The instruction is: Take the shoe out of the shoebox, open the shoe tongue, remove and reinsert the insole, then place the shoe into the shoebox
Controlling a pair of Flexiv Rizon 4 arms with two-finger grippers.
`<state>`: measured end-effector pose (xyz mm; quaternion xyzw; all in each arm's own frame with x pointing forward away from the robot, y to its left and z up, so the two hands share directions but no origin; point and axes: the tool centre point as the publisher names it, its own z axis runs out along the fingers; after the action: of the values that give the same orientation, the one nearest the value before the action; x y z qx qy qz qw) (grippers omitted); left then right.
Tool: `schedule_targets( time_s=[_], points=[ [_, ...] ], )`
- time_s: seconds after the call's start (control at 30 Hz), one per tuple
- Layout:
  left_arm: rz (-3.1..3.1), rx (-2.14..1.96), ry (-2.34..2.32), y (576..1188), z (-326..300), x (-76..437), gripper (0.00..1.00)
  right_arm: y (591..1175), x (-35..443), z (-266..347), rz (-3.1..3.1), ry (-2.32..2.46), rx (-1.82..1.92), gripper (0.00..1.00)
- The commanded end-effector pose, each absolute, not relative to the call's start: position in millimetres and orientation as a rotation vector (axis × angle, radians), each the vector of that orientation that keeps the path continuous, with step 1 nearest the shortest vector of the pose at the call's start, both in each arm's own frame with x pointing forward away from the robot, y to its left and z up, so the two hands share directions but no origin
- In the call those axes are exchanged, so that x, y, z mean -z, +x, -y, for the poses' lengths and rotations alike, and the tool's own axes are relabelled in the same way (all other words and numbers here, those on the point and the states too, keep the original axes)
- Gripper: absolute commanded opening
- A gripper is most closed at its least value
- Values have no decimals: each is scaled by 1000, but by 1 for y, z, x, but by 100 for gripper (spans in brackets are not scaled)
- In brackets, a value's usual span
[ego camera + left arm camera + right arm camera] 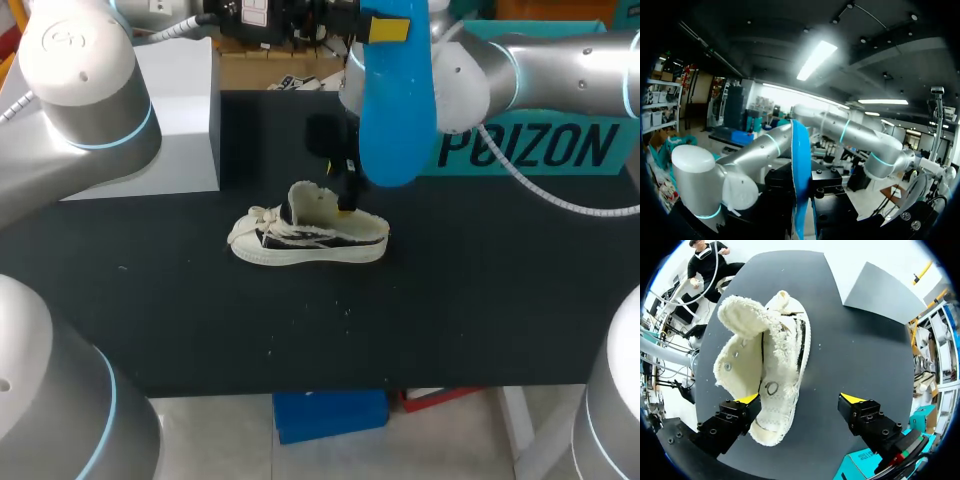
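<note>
Black table (pixel 480 300). Teal shoebox (pixel 530 145) at the far right edge, grey box (pixel 180 120) far left. Cream canvas shoe (pixel 310 240) lies mid-table, sole down, tongue pulled up, well apart from the shoebox. Blue insole (pixel 395 110) hangs high above the table, pinched in the left gripper (pixel 388 28). Right gripper (pixel 800 400) spread wide over the heel: one fingertip at the shoe's opening, the other over bare table.

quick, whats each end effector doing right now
left end effector: closed on the blue insole.
right end effector: open, over the shoe, holding nothing.
</note>
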<state>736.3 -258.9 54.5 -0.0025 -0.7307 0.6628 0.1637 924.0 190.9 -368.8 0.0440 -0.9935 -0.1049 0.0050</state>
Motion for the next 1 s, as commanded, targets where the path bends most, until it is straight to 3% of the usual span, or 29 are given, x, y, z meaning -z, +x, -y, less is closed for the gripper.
schedule_targets(
  time_s=[0.03, 0.43, 0.47, 0.53, 1.0],
  points=[
    [2085, -1895, -3, 736, 260, -54, 0, 932, 375, -203, 3105, 155, 41, 100],
    [2085, -1895, -3, 736, 260, -54, 0, 932, 380, -201, 3107, 101, -37, 99],
    [2085, -1895, -3, 736, 260, -54, 0, 932, 382, -201, 3105, 99, -44, 36],
    [2085, -1895, -3, 736, 260, -54, 0, 930, 385, -202, 3096, 104, -51, 0],
    [2085, -1895, -3, 736, 260, -54, 0, 930, 385, -202, 3096, 104, -51, 0]
  ],
)
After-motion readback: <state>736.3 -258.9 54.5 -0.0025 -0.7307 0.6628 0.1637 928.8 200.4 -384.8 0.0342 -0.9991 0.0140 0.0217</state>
